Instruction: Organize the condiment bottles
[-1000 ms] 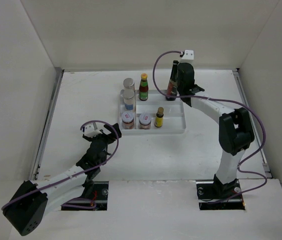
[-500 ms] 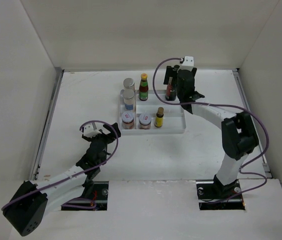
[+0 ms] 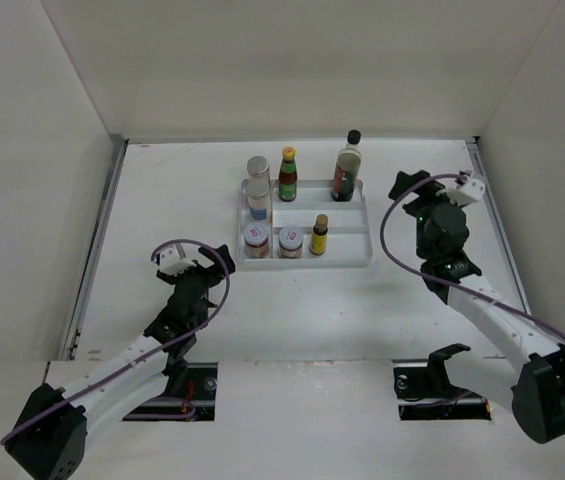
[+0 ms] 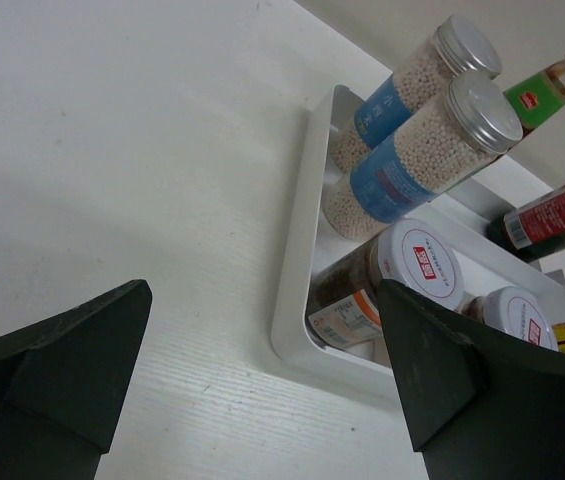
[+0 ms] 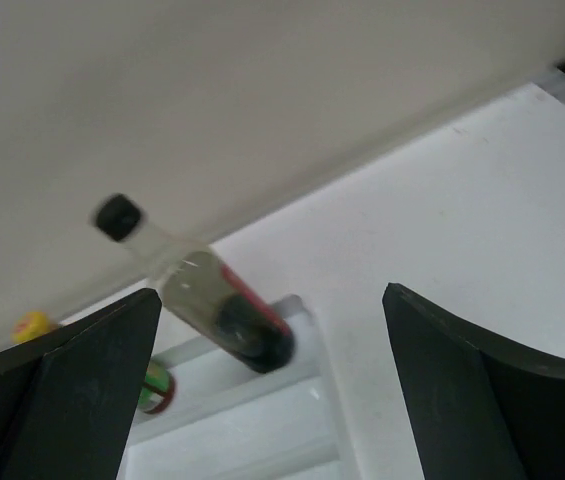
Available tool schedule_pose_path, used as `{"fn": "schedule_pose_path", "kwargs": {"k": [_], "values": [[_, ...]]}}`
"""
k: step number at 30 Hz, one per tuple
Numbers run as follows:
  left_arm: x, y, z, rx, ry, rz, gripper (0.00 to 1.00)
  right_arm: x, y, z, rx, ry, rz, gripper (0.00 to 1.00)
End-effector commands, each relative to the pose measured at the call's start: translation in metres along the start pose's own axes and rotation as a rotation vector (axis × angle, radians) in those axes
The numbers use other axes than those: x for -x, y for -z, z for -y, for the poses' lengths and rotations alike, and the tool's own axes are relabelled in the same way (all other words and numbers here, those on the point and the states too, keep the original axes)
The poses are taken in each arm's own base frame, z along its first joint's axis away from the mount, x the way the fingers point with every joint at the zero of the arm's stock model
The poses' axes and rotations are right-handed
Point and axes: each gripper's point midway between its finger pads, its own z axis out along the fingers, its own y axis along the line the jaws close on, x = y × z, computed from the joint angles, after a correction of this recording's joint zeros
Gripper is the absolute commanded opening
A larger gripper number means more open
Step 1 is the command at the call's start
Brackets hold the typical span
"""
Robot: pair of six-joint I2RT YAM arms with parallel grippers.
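From above, you see the condiment bottles (image 3: 291,242) all standing in the white tray (image 3: 307,262), far out in the middle of the table (image 3: 162,200). The tall dark bottle (image 3: 347,172) has the far right corner, away from the short ones. Your right claw (image 3: 417,195) is wide open and holds nothing. It hangs to the right of the tray, apart from it. Your left claw (image 3: 207,272) is wide open and empty too, near the tray's near left corner.

In the left wrist view, two grey-lidded jars (image 4: 422,150) touch each other along the tray's left wall. Bare table lies left of that rim, so you have room there.

The right wrist view is blurry. The tall bottle seems to stand just inside the rim, with open table on its right.
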Motion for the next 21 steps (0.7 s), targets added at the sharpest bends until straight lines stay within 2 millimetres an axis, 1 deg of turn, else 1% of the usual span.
{"fn": "schedule_pose_path", "kwargs": {"k": [1, 3, 5, 7, 9, 10, 11, 17, 19, 21], "values": [[0.018, -0.001, 0.024, -0.050, 0.055, -0.028, 1.00, -0.031, 0.013, 0.049, -0.110, -0.156, -0.043, 1.00], [0.019, -0.002, 0.020, -0.001, 0.037, -0.069, 1.00, -0.045, 0.020, 0.072, -0.144, -0.193, -0.063, 1.00], [0.022, -0.006, 0.009, 0.082, 0.020, -0.094, 1.00, -0.052, 0.023, 0.088, -0.181, -0.240, -0.067, 1.00], [0.026, -0.008, 0.002, 0.141, 0.011, -0.116, 1.00, -0.059, 0.021, 0.093, -0.195, -0.266, -0.083, 1.00], [0.029, -0.009, 0.001, 0.171, -0.002, -0.138, 1.00, -0.067, 0.019, 0.096, -0.204, -0.261, -0.103, 1.00], [0.034, -0.008, 0.006, 0.179, -0.005, -0.153, 1.00, -0.078, 0.016, 0.102, -0.228, -0.261, -0.124, 1.00], [0.035, -0.008, 0.007, 0.176, -0.002, -0.152, 1.00, -0.080, 0.015, 0.102, -0.228, -0.261, -0.126, 1.00], [0.046, -0.003, 0.036, 0.090, 0.022, -0.148, 1.00, -0.113, 0.005, 0.097, -0.218, -0.289, -0.232, 1.00], [0.044, -0.004, 0.039, 0.107, -0.015, -0.175, 1.00, -0.120, 0.003, 0.095, -0.212, -0.294, -0.263, 1.00], [0.044, -0.005, 0.041, 0.117, -0.029, -0.180, 1.00, -0.124, 0.002, 0.095, -0.209, -0.301, -0.277, 1.00]]}}
